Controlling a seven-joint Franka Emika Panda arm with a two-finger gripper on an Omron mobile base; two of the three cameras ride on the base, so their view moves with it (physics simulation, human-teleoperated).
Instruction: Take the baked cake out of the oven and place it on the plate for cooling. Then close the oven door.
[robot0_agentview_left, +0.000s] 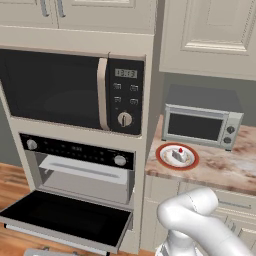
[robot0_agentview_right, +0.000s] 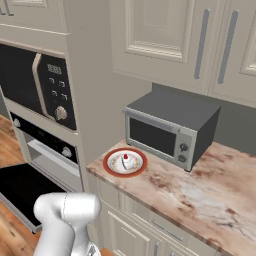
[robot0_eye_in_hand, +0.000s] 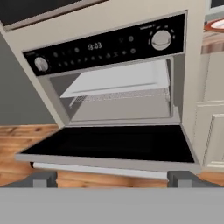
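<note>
Cake (robot0_agentview_left: 178, 155) sits on the plate (robot0_agentview_left: 163, 160) on the desk (robot0_agentview_left: 220, 170), up and to the right of the claw (robot0_eye_in_hand: 112, 178), so what is left is shutting the oven door (robot0_eye_in_hand: 109, 146); the door lies flat open just ahead of the claw, whose fingertips (robot0_eye_in_hand: 43, 178) stand wide apart and empty; best to dip beneath the front edge by the silver handle (robot0_eye_in_hand: 96, 169), stay centred, and push up and forward in an arc toward the oven (robot0_eye_in_hand: 122, 78); an off-centre push may slip off.
</note>
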